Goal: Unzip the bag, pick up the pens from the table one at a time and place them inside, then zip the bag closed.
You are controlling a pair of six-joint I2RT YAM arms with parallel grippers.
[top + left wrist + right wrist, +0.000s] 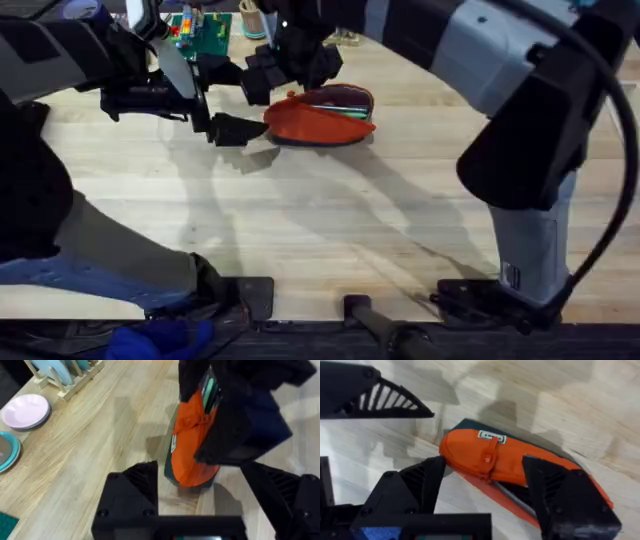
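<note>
The orange bag (318,120) lies on the table (330,220) at the far centre, its zipper partly undone. Pens (345,99) show inside the opening, one of them green (209,390). My left gripper (235,128) is at the bag's left end, open, with nothing between its fingers. My right gripper (290,75) hangs just above the bag, open, its fingers astride the orange top (505,460). The small zipper pull (487,457) sits between them, near the closed end. I see no pen lying on the table.
A green board (205,35) lies at the far left edge. A wooden dish rack (70,375), a pink plate (25,410) and a teal plate (7,450) stand off to the bag's side. Bare wood (330,230) stretches in front of the bag.
</note>
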